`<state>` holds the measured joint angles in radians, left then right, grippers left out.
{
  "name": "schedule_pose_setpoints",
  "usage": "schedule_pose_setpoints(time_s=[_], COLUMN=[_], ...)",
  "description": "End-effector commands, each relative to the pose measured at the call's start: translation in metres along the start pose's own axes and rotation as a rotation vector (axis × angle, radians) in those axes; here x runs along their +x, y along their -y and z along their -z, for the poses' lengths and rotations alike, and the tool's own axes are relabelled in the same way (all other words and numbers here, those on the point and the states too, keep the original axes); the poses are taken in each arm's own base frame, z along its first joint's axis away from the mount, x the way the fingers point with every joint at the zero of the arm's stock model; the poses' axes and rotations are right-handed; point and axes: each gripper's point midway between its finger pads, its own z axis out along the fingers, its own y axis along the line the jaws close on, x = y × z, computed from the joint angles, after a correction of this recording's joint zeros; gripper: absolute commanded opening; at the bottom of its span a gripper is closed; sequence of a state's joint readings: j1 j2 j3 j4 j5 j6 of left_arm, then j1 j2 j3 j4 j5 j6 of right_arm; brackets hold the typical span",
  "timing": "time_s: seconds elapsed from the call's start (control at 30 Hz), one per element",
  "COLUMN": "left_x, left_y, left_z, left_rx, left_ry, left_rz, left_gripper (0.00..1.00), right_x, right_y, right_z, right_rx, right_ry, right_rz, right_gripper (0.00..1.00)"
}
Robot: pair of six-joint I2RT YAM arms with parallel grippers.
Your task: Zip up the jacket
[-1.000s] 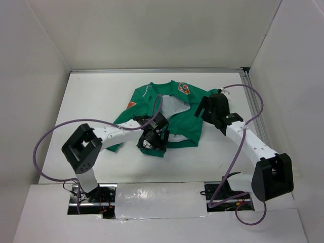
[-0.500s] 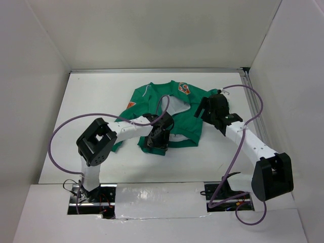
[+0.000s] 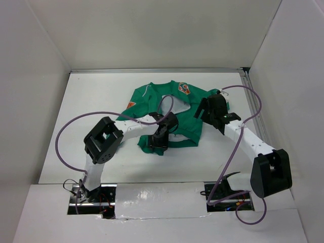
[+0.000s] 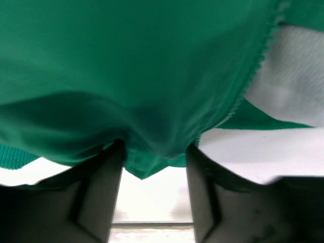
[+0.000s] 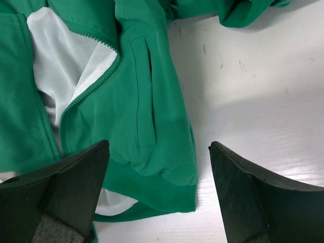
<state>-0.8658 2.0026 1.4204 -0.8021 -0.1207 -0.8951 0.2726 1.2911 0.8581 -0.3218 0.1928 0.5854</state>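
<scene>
— Jacket (image 3: 190,121), where does it lie?
— On the white table (image 3: 91,101), toward the back and about midway across. It is flat but rumpled, and the orange patch (image 3: 184,89) is on the far part.
— Is the front closed?
— No. The zipper (image 5: 93,83) is undone, and its two toothed edges spread apart over the white lining (image 5: 61,55).
— What about the left claw (image 4: 154,152)?
— It is down at the near hem (image 3: 174,143). A fold of green cloth bulges between its fingers (image 4: 104,187) and touches both inner faces. The fingers have a gap between them, so I cannot tell whether the fold is pinched firmly.
— And the right claw (image 5: 159,147)?
— Its fingers are spread wide with nothing between them. It hangs over the panel with the slit pocket (image 5: 144,96), where the green edge meets bare table. In the overhead view it sits at the side of the garment nearest the right arm.
</scene>
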Motion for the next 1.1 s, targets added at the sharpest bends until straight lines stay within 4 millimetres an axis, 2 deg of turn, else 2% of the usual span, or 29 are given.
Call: schedule_pose_setpoints(time_s=[0.0,0.1,0.17,0.2,0.23,0.3,0.43,0.47,0.53,0.67,0.73,0.87,0.93,0.97,1.03,1.07], left_x=[0.018,0.024,0.026,0.027,0.028,0.027,0.018,0.014,0.010,0.004,0.003,0.004,0.002,0.004,0.003,0.004], left_y=[-0.012,-0.016,-0.018,-0.017,-0.016,-0.014,-0.002,0.003,0.006,0.008,-0.005,-0.033,-0.044,-0.050,-0.052,-0.053], left_z=[-0.028,-0.034,-0.038,-0.039,-0.039,-0.034,-0.018,-0.005,0.003,0.036,0.062,0.083,0.087,0.088,0.087,0.086], left_rx=[-0.097,-0.113,-0.122,-0.116,-0.108,-0.086,0.045,0.089,0.145,0.249,0.278,0.226,0.194,0.184,0.179,0.173], left_ry=[-0.067,-0.076,-0.086,-0.089,-0.092,-0.080,-0.019,0.012,0.048,0.153,0.229,0.272,0.285,0.282,0.279,0.269], left_rz=[0.039,0.049,0.042,0.036,0.036,0.034,-0.029,-0.038,-0.061,-0.071,-0.036,0.099,0.172,0.194,0.222,0.229], left_gripper=[0.57,0.42,0.36,0.27,0.10,0.00,0.00,0.00,0.00,0.00,0.00,0.00,0.00,0.00,0.00,0.00], right_x=[-0.014,-0.016,-0.017,-0.015,-0.015,-0.010,-0.003,0.000,0.005,0.010,0.014,0.024,0.043,0.043,0.061,0.062], right_y=[-0.006,-0.006,-0.007,-0.007,-0.007,-0.009,-0.013,-0.014,-0.020,-0.033,-0.051,-0.080,-0.094,-0.099,-0.102,-0.106], right_z=[0.002,0.003,0.004,0.004,0.005,0.007,0.014,0.016,0.021,0.030,0.037,0.044,0.040,0.039,0.027,0.022], right_rx=[-0.008,-0.007,-0.016,-0.017,-0.021,-0.022,-0.023,-0.024,-0.041,-0.088,-0.161,-0.220,-0.233,-0.226,-0.173,-0.153], right_ry=[0.066,0.076,0.079,0.075,0.076,0.069,0.069,0.064,0.061,0.059,0.031,-0.020,-0.072,-0.071,-0.114,-0.113], right_rz=[-0.004,-0.003,-0.002,0.004,0.014,0.030,0.070,0.075,0.097,0.124,0.134,0.143,0.167,0.168,0.182,0.177], right_gripper=[0.87,0.87,0.87,0.87,0.87,0.87,0.87,0.87,0.87,0.86,0.86,0.87,0.87,0.87,0.86,0.86])
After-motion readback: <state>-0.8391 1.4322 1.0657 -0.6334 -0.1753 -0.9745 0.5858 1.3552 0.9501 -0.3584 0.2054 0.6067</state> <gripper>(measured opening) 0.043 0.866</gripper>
